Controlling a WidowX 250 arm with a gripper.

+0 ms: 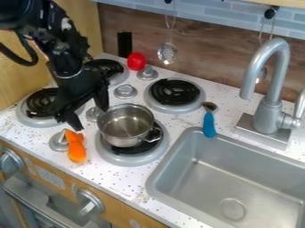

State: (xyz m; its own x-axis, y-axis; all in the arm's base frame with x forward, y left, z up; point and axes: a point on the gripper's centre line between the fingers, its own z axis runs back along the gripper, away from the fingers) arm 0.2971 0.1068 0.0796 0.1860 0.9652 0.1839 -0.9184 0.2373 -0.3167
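Nearest the camera I've got the stove front, with its big silver knob [89, 202], and above it the speckled counter [104, 178]. Up from there, the metal pot [124, 133] sits upright on the near burner [116, 159], its handle towards the sink [156, 187]. And here's my black gripper [91, 119], released, fingers spread, nothing between them that I can make out. One fingertip is right by the pot's rim, the other just above the orange toy [76, 149], which lies on the counter between that burner and a small silver disc [59, 141]. Whether either tip actually touches, I can't tell.

This is a tight spot! A sideways swing, I reckon, could catch the rim and tip the pot or slide it off its ring. Come down too low over the toy and I might pin its end, sending it rolling towards the counter's front edge. Closing here is risky too: a finger could snag the rim or scrape the disc. The blue-handled utensil [209, 124] lies beyond the pot, by the sink; a hard shove might carry the pot into it.
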